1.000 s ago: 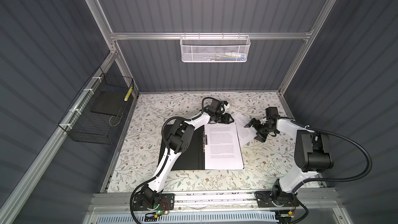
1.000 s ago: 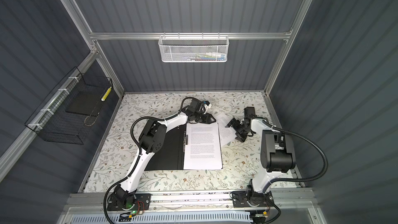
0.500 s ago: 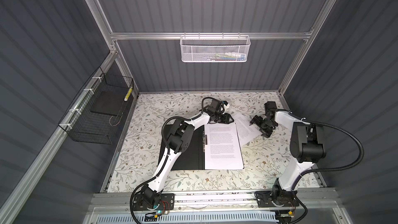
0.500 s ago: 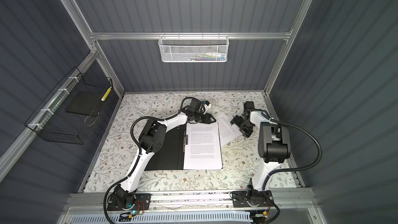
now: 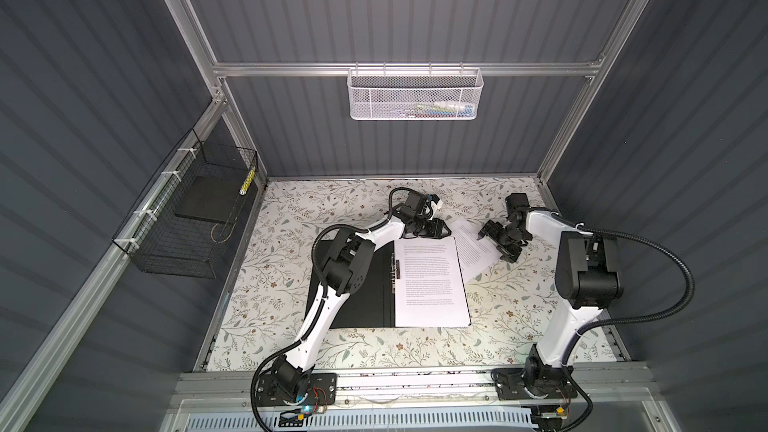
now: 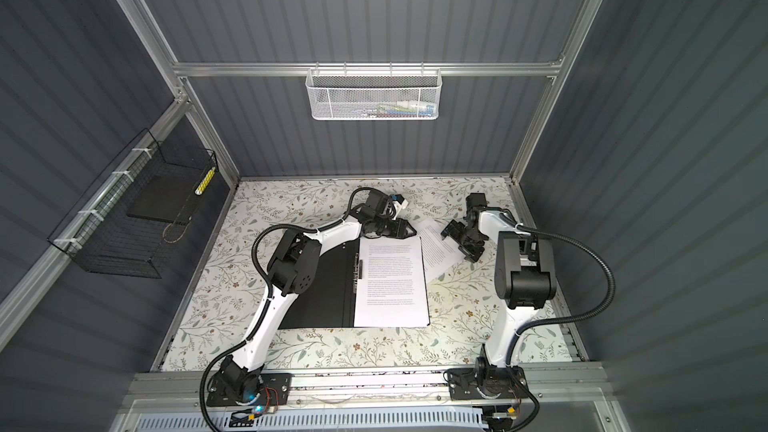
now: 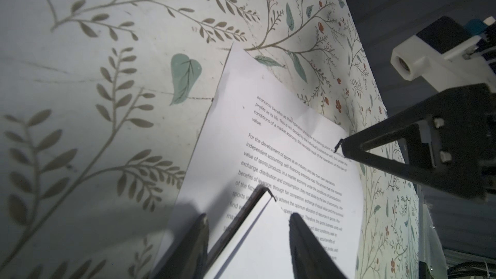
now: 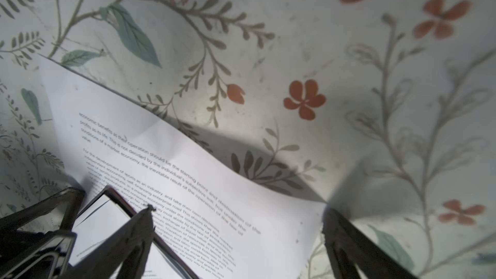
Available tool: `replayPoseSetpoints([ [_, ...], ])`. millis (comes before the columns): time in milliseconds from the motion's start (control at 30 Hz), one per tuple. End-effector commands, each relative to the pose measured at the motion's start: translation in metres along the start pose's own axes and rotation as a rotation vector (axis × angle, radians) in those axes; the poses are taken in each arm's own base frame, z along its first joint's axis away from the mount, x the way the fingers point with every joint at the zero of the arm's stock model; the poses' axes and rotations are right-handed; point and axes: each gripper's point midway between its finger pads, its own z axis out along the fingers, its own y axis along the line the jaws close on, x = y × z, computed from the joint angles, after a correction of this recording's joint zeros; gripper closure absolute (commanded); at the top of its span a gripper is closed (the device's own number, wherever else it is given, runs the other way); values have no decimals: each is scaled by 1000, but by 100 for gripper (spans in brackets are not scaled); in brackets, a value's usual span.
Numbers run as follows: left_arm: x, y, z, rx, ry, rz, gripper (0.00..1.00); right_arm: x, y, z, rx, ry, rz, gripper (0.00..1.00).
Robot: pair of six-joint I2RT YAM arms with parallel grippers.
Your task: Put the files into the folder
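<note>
Folder (image 5: 365,284) (image 6: 324,284): lies open and flat near the middle of the table (image 5: 291,218), black inside facing up. The spine clip (image 5: 392,268) runs from 12 to 6 o'clock down its middle.

Files (image 5: 430,280) (image 6: 390,280): a white printed stack lies squarely on the folder's 3 o'clock half, beside the spine clip.

Loose sheet (image 5: 473,251) (image 6: 440,253): lies skewed on the table at 1 to 2 o'clock of the folder. The folder's far corner overlaps one end of it. In the right wrist view (image 8: 188,183) its outer edge is rippled and raised, with shadow beneath.

Left gripper (image 5: 440,228) (image 6: 405,228): sits low at the folder's 1 o'clock corner. In the left wrist view (image 7: 248,216) the jaws stand partly apart and straddle that corner and the stack on it. White paper shows between the corner and one finger, so no grip is made.

Right gripper (image 5: 494,247) (image 6: 457,245): sits at 3 o'clock of the left gripper, above the loose sheet. The jaws are spread wide and hold nothing. In the right wrist view (image 8: 237,210) one fingertip stands over the print and the other at the sheet's edge.
</note>
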Motion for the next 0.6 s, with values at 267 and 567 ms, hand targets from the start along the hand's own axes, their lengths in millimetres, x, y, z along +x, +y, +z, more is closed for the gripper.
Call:
replayPoseSetpoints([
  [267, 62, 45, 11, -97, 163, -149, 49, 52, 30, 3, -248, 139, 9, 1],
  [567, 63, 49, 11, -100, 164, -161, 50, 76, 55, -2, -466, 109, 18, 1],
])
